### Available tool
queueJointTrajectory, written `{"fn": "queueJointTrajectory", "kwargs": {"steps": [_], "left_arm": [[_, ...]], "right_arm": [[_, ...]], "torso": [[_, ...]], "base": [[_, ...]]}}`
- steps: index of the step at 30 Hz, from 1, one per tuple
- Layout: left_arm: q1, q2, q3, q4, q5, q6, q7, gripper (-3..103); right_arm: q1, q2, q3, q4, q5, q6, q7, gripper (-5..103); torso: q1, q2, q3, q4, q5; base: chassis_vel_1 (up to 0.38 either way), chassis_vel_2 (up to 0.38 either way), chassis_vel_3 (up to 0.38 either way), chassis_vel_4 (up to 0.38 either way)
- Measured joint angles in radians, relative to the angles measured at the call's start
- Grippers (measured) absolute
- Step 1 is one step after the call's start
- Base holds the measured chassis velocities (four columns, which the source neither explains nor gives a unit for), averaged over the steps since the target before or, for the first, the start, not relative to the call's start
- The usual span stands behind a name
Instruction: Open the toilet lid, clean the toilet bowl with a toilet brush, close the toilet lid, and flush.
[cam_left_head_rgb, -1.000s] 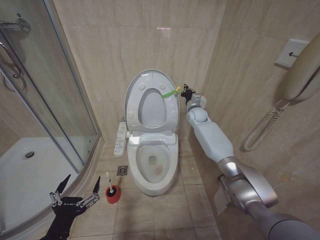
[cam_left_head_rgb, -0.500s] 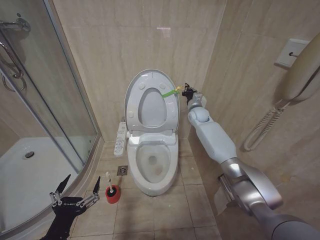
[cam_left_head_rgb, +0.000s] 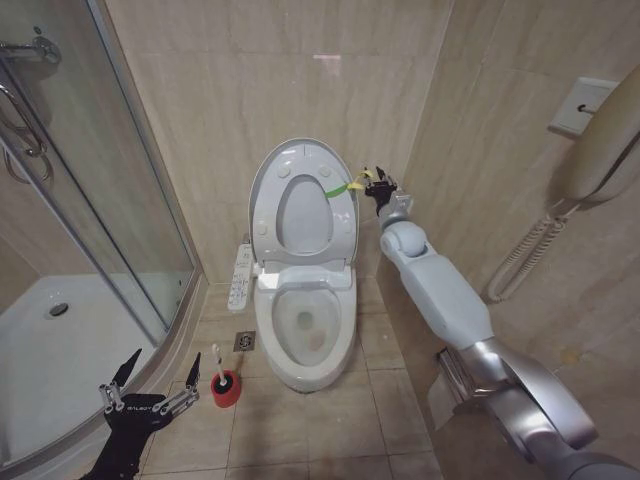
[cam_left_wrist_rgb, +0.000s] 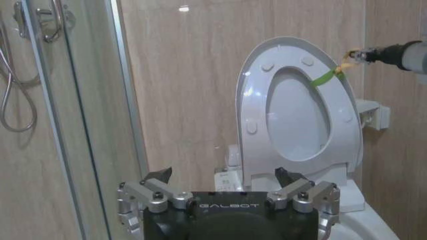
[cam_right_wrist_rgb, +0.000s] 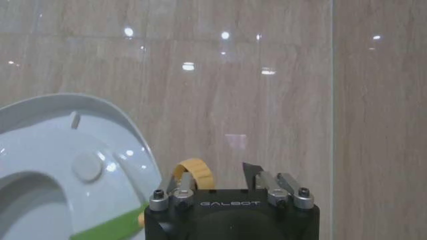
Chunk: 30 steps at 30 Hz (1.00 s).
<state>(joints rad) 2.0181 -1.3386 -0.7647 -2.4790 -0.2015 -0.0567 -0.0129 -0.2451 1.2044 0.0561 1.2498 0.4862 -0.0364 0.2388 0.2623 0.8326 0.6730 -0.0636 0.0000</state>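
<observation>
Beige floor tiles (cam_left_head_rgb: 300, 430) carry the toilet bowl (cam_left_head_rgb: 308, 335), which serves as your landmark. Nearest to you, forward and to the left of the bowl, the left gripper (cam_left_head_rgb: 150, 385) hangs low above the floor with its fingers spread wide and nothing between them; the left wrist view shows the same pincer (cam_left_wrist_rgb: 223, 182) open. Just beside that gripper, on the floor at the bowl's front left corner, the toilet brush (cam_left_head_rgb: 217, 362) stands upright in its red holder (cam_left_head_rgb: 226, 388), and the gripper does not touch it. A white control panel (cam_left_head_rgb: 241, 276) runs along the bowl's left side. The bowl itself is uncovered, with water at its bottom. Behind the bowl, the toilet lid (cam_left_head_rgb: 303, 205) stands upright against the tiled wall (cam_left_head_rgb: 280, 80), its underside bumpers facing you. A green strap (cam_left_head_rgb: 337, 189) crosses the lid's upper right edge. Beyond the bowl and to its right, the right gripper (cam_left_head_rgb: 373, 181) is raised at that edge of the lid, its fingers opening to release a yellow loop (cam_right_wrist_rgb: 193, 172) joined to the green strap.
</observation>
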Motion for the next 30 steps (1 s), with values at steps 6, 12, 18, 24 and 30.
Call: {"fn": "queueJointTrajectory", "kwargs": {"steps": [6, 12, 18, 24, 30], "left_arm": [[0.000, 0.000, 0.000, 0.000, 0.000, 0.000, 0.000, 100], [0.000, 0.000, 0.000, 0.000, 0.000, 0.000, 0.000, 100], [0.000, 0.000, 0.000, 0.000, 0.000, 0.000, 0.000, 100], [0.000, 0.000, 0.000, 0.000, 0.000, 0.000, 0.000, 100], [0.000, 0.000, 0.000, 0.000, 0.000, 0.000, 0.000, 100]], "right_arm": [[-0.050, -0.026, -0.006, 0.056, 0.011, -0.011, 0.006, 51], [-0.084, -0.044, -0.017, 0.100, 0.013, -0.020, 0.015, 79], [-0.107, -0.064, -0.017, 0.152, 0.023, -0.032, 0.023, 99], [-0.147, -0.092, -0.008, 0.228, 0.044, -0.045, 0.034, 100], [-0.208, -0.118, 0.012, 0.312, 0.070, -0.070, 0.058, 100]], "torso": [[0.000, 0.000, 0.000, -0.0001, 0.0001], [0.000, 0.000, 0.000, 0.0001, 0.0001], [0.000, 0.000, 0.000, 0.0000, 0.0000], [0.000, 0.000, 0.000, 0.0000, -0.0001], [0.000, 0.000, 0.000, 0.0000, -0.0001]], "base": [[0.000, 0.000, 0.000, 0.000], [0.000, 0.000, 0.000, 0.000], [0.000, 0.000, 0.000, 0.000], [0.000, 0.000, 0.000, 0.000], [0.000, 0.000, 0.000, 0.000]]}}
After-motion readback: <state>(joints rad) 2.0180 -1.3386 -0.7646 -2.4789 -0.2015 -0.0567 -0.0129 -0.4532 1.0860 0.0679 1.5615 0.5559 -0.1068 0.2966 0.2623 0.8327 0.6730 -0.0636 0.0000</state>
